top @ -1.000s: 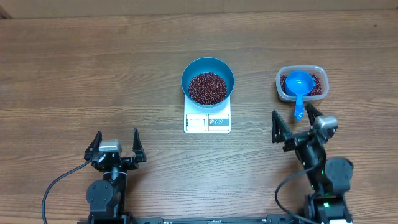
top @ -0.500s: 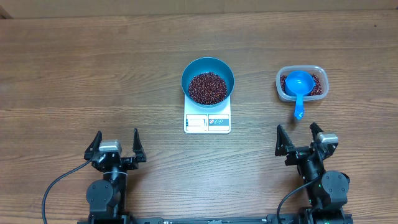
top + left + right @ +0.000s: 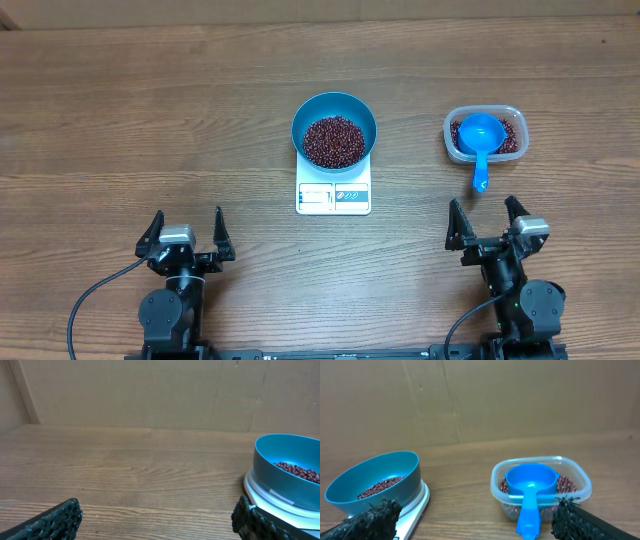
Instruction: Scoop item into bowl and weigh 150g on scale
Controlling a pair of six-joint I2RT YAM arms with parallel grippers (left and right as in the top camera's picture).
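Observation:
The bright-blue bowl (image 3: 334, 130) sits on the white scale (image 3: 333, 195) at the table's middle, with a heap of dark red-brown beans (image 3: 334, 141) in it. More beans fill a clear tub (image 3: 485, 135) at the right, and a small blue scoop (image 3: 480, 140) rests in the tub with its handle over the near rim. My left gripper (image 3: 187, 228) stands open at the near left, empty. Near the front right, my right gripper (image 3: 485, 222) is open and empty, just short of the scoop handle. The bowl (image 3: 375, 482), scoop (image 3: 530, 490) and tub (image 3: 580, 482) show in the right wrist view, the bowl (image 3: 290, 472) in the left wrist view.
A brown cardboard wall (image 3: 150, 390) stands behind the far table edge. Bare wooden tabletop (image 3: 150, 110) lies to the left of the scale and between the two arms.
My right arm has drawn back toward the near edge, away from the scoop handle, and straightened. The left arm, bowl, scale and tub have not moved.

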